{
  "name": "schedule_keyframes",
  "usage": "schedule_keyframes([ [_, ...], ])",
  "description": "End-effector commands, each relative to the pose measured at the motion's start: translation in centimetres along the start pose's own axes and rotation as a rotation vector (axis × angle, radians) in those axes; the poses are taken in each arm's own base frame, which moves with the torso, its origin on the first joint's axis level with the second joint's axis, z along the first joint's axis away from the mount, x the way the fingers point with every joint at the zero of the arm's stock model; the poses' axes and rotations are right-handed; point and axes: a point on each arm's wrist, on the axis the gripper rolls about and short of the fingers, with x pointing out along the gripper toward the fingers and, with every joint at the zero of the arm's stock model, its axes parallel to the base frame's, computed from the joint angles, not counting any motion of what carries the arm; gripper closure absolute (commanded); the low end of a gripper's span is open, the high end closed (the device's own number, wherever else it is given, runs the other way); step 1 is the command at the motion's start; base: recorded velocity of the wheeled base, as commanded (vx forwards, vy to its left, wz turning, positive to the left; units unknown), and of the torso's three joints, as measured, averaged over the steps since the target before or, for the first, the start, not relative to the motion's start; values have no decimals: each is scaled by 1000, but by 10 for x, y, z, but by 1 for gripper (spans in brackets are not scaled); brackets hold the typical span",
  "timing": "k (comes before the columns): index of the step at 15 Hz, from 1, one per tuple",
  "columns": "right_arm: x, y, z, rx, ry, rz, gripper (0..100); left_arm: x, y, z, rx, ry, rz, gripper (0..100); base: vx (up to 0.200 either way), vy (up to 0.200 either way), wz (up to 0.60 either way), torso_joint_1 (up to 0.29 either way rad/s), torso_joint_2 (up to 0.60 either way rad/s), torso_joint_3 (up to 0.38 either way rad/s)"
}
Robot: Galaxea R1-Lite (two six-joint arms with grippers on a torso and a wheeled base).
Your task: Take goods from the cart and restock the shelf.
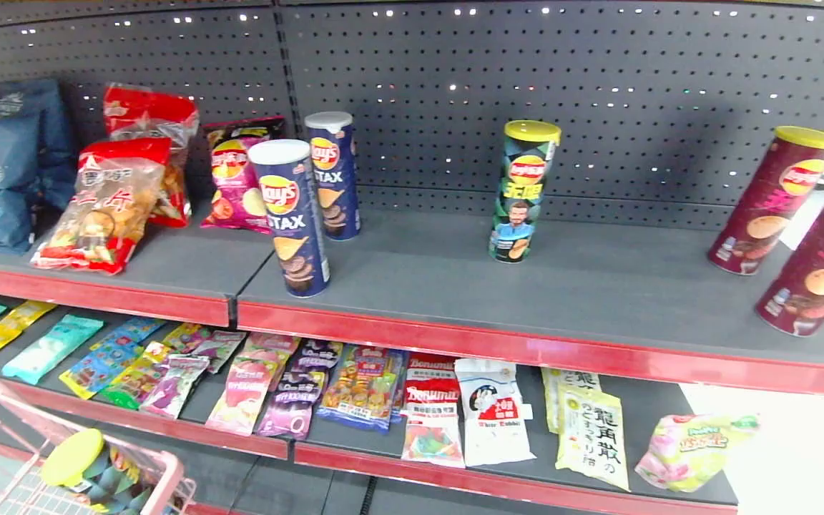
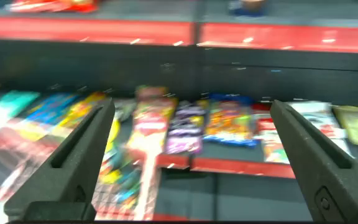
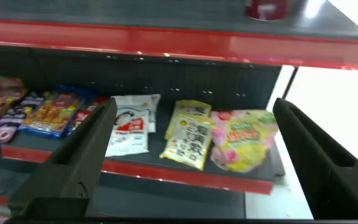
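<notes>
We are holding both pincers level and empty, the left pincer (image 2: 191,106) and the right pincer (image 3: 194,102) each with its fingers spread wide. Low on the left pincer's side, the pink cart (image 1: 169,476) is carrying a yellow-lidded chip can (image 1: 72,458). Straight ahead of both pincers, candy packets (image 2: 166,124) are lying on the lower shelf (image 3: 185,174), and above them the upper shelf (image 1: 526,286) is bearing upright chip cans (image 1: 523,189).

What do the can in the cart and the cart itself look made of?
Can: probably a glossy printed cardboard tube, with a matte yellow plastic lid. Cart: pink-coated metal wire, judging by its thin grid bars.
</notes>
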Motion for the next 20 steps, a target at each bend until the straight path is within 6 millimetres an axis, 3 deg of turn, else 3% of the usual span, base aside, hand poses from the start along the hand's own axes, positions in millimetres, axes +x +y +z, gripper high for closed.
schedule_keyframes([
  [1, 0, 0, 0, 0, 1, 1, 0, 0, 0, 0, 0, 0, 0, 0, 0, 0, 600, 7, 7, 7],
  [8, 0, 0, 0, 1, 1, 1, 0, 0, 0, 0, 0, 0, 0, 0, 0, 0, 600, 4, 6, 2],
  [20, 0, 0, 0, 3, 1, 1, 0, 0, 0, 0, -1, 0, 0, 0, 0, 0, 0, -169, 459, 284],
])
